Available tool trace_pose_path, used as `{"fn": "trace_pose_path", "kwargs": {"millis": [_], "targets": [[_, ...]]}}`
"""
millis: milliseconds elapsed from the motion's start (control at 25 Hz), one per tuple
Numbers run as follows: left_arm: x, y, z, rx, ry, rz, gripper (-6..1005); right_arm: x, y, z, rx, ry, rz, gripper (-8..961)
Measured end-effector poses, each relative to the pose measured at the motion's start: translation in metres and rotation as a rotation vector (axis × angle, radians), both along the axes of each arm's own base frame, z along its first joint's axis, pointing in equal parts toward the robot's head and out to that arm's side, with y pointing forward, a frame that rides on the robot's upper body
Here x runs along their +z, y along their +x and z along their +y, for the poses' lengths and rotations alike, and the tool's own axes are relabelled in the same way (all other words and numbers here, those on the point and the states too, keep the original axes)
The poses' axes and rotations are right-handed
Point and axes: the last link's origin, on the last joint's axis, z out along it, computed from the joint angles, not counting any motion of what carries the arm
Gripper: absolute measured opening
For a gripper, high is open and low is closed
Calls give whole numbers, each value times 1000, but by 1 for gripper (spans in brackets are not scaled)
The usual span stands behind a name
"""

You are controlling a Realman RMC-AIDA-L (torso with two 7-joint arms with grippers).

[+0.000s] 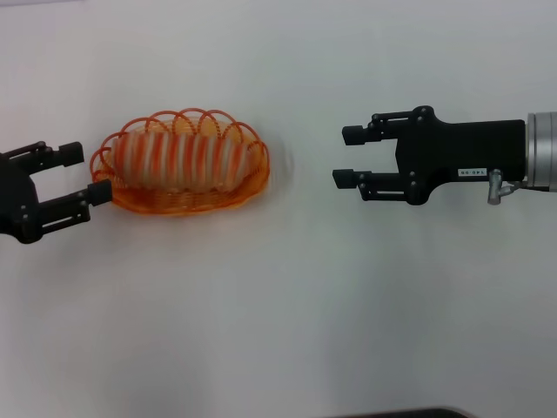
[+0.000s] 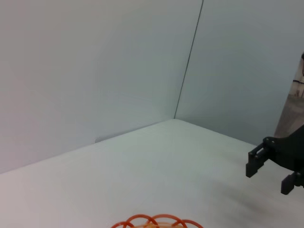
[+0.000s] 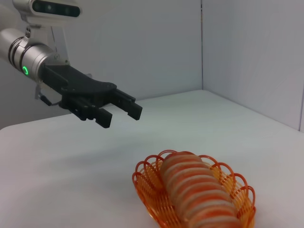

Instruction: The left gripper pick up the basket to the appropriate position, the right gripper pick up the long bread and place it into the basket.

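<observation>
Head view, basket: the basket [image 1: 181, 165] sits on the white table [image 1: 278, 331], left of centre; its long axis runs side to side across the view.
Head view, bread: the long bread [image 1: 187, 157] lies inside the basket, lengthwise along that same axis, its ridges crosswise; it looks fully seated, so the placing seems done.
Head view, left gripper: the left gripper [image 1: 85, 174] is at the basket's left end, fingers spread; the nearer fingertip is raised clear of the rim, so it does not grip; probably it has let go.
Head view, right gripper: the right gripper [image 1: 350, 157] hangs well apart to the right, fingers spread and empty, pointing at the basket; likely clear after the drop.
Left wrist view: only the top loops of the rim [image 2: 156, 221] show at the edge; the right gripper [image 2: 270, 172] appears farther off, empty.
Right wrist view: the loaf [image 3: 199, 194] fills the basket [image 3: 142, 183] end to end; the left gripper [image 3: 121, 113] appears here raised beyond it, spread, holding nothing.
</observation>
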Motion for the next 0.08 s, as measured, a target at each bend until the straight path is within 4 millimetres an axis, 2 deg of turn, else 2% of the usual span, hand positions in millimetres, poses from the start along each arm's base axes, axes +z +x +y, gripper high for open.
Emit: {"fn": "trace_pose_path", "kwargs": {"millis": [80], "targets": [[-1,-1,-1,2,-3,1,702,0,0,1,1,0,0,626]]}}
